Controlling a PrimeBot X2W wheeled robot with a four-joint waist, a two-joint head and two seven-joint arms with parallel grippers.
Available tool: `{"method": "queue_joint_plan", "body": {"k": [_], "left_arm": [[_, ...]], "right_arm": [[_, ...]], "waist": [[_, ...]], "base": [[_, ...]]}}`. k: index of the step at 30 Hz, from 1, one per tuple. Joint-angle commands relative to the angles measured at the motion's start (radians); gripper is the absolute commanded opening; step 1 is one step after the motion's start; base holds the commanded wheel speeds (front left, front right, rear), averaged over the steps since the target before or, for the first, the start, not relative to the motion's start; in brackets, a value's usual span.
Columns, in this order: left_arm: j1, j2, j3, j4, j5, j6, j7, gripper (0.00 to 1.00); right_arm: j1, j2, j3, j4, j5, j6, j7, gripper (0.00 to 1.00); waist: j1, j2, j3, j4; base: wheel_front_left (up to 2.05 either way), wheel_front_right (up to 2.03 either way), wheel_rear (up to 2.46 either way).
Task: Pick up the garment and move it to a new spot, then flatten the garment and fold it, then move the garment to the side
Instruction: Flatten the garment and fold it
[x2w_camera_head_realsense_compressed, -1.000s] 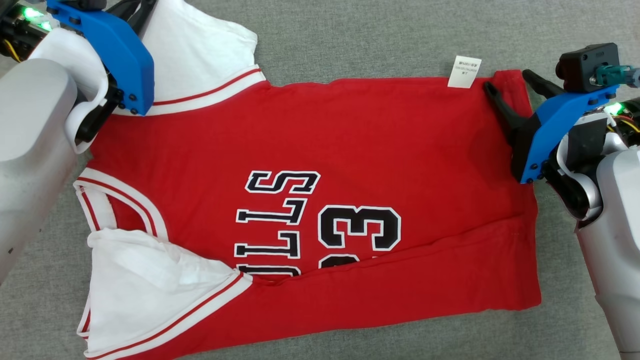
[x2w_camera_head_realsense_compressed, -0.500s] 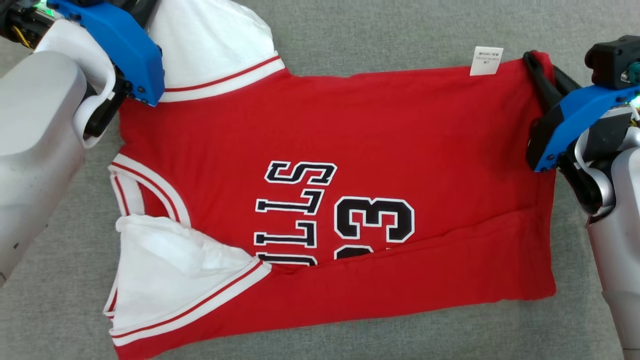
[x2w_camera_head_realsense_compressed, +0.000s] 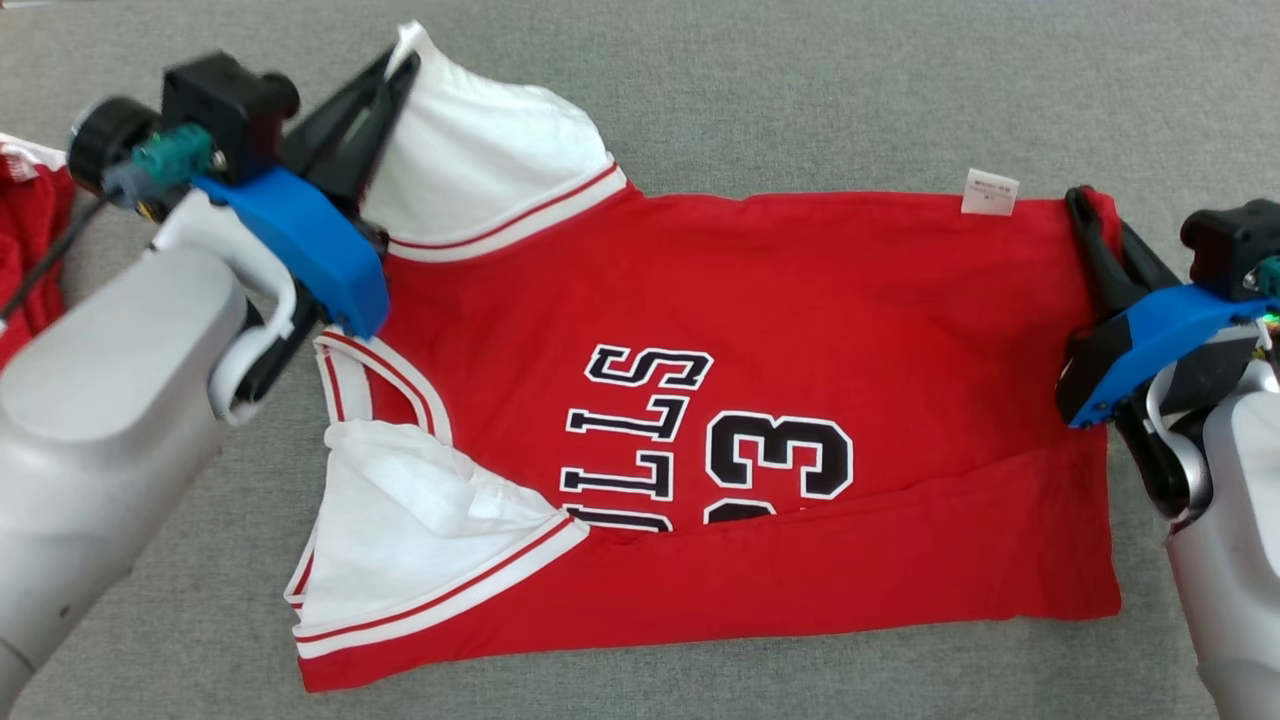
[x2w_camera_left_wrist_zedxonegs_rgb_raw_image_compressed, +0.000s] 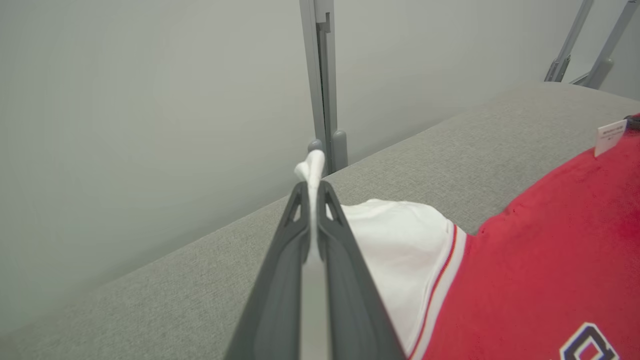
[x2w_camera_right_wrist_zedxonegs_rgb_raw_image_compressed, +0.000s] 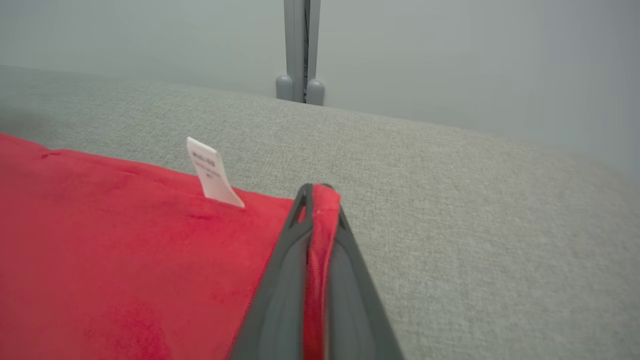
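**Far edge held at both ends**

The garment (x2w_camera_head_realsense_compressed: 760, 330) is partly lifted off the grey surface (x2w_camera_head_realsense_compressed: 800, 80), its long axis spanning both arms. The left gripper (x2w_camera_head_realsense_compressed: 403, 65) is pinching its white sleeve (x2w_camera_head_realsense_compressed: 480, 150), the right gripper (x2w_camera_head_realsense_compressed: 1082, 200) its red hem corner (x2w_camera_right_wrist_zedxonegs_rgb_raw_image_compressed: 320, 220) (both along the far edge).

Black, white-edged lettering (x2w_camera_head_realsense_compressed: 640, 430) "LLS" printed sideways on red jersey (x2w_camera_head_realsense_compressed: 800, 280), between left gripper (x2w_camera_head_realsense_compressed: 400, 68) and right gripper (x2w_camera_head_realsense_compressed: 1082, 197); one more letter half under a fold. Next to it, digit (x2w_camera_head_realsense_compressed: 780, 455) "3", second digit mostly hidden. White tag (x2w_camera_head_realsense_compressed: 990, 191) just beside right gripper, print too small to read.
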Motion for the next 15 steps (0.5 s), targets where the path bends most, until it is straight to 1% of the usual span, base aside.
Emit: {"method": "queue_joint_plan", "body": {"k": [1, 9, 15], "left_arm": [[0.036, 0.012, 0.005, -0.034, 0.006, 0.016, -0.006, 0.0], [0.192, 0.08, 0.035, -0.233, 0.005, 0.108, -0.013, 0.0], [0.296, 0.117, 0.063, -0.335, 0.01, 0.167, -0.013, 0.0]], "right_arm": [[0.023, 0.002, -0.004, 0.001, -0.008, 0.0, -0.018, 0.0], [0.089, 0.005, -0.002, 0.019, -0.005, 0.0, -0.086, 0.0], [0.129, -0.001, -0.004, 0.04, 0.008, 0.0, -0.116, 0.0]], "waist": [[0.0001, 0.0, -0.008, 0.004], [0.0001, 0.0, -0.042, 0.013], [0.0001, 0.0, -0.068, 0.021]], "base": [[0.0, 0.0, 0.0], [0.0, 0.0, 0.0], [0.0, 0.0, 0.0]]}}
